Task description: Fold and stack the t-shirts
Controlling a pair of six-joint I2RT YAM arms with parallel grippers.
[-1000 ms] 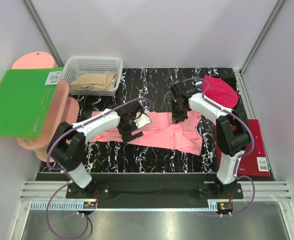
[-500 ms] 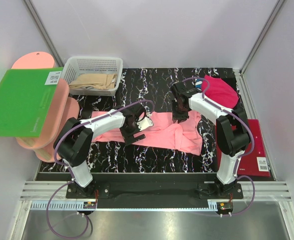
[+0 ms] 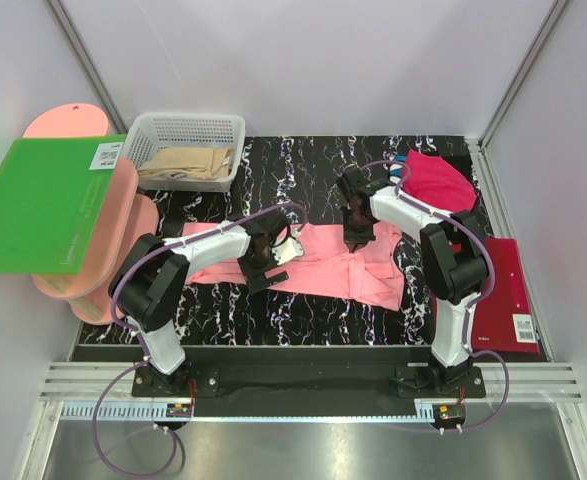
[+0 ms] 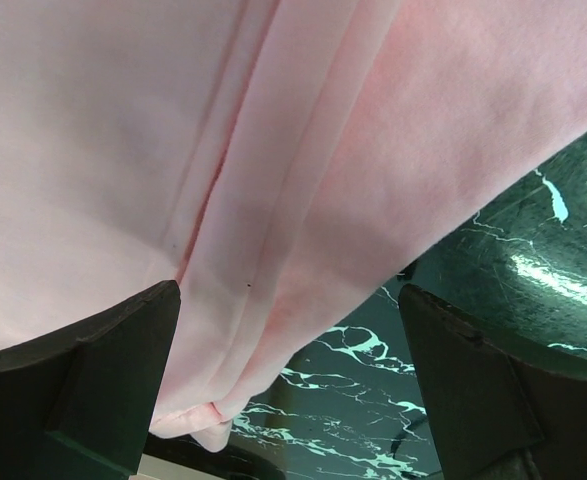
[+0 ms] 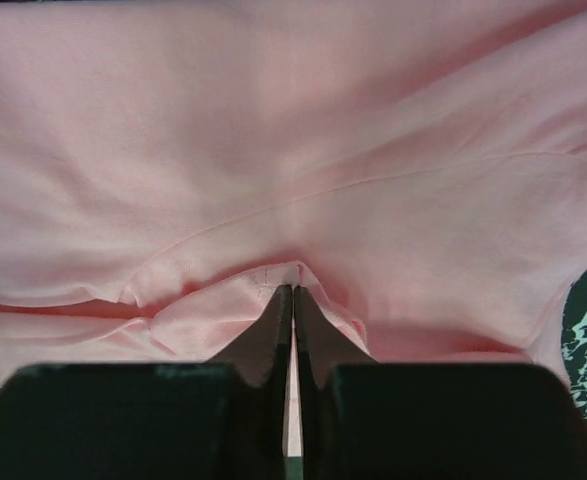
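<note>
A light salmon-pink t-shirt (image 3: 323, 262) lies partly folded across the black marbled table (image 3: 303, 170). My left gripper (image 3: 265, 262) hovers open over its left part. In the left wrist view the wide-apart fingers (image 4: 83, 390) frame a folded edge of the shirt (image 4: 273, 150) and bare table, gripping nothing. My right gripper (image 3: 358, 240) is at the shirt's upper right. In the right wrist view it (image 5: 293, 290) is shut, pinching a raised fold of the pink cloth (image 5: 273, 130). A magenta t-shirt (image 3: 438, 180) lies crumpled at the back right.
A white basket (image 3: 188, 130) with beige cloth (image 3: 188, 163) stands at the back left. A flat green board (image 3: 48, 200) rests on pink oval boards (image 3: 123, 210) at the left. A dark-red board (image 3: 503, 300) lies along the right wall.
My right gripper has closed onto a fold of the pink shirt. The left gripper has lowered toward the shirt and stayed open.
</note>
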